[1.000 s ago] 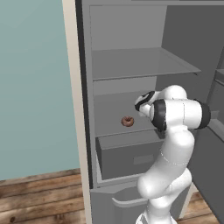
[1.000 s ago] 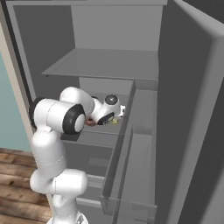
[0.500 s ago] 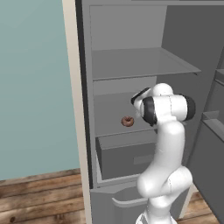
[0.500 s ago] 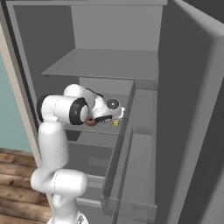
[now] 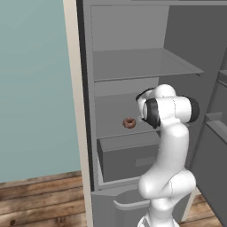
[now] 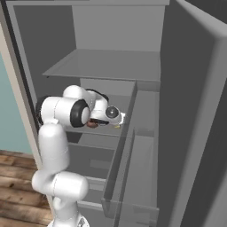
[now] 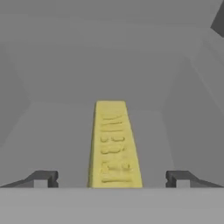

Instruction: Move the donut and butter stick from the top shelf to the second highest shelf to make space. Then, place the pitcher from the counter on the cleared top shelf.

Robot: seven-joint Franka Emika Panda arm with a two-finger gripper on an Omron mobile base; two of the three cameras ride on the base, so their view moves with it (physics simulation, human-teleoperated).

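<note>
While the pincer (image 7: 112,178) stands open astride it, the butter stick (image 7: 113,144) lies flat on the second highest shelf (image 5: 111,122), near the donut (image 5: 129,123).

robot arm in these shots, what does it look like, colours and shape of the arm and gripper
The arm is glossy white, built of rounded, bulbous segments with dark charcoal bands at the joints. The hand end is white with a round dark-rimmed disc on its side. The gripper has two small, blocky, dark grey fingertips. No cables are visible.
</note>
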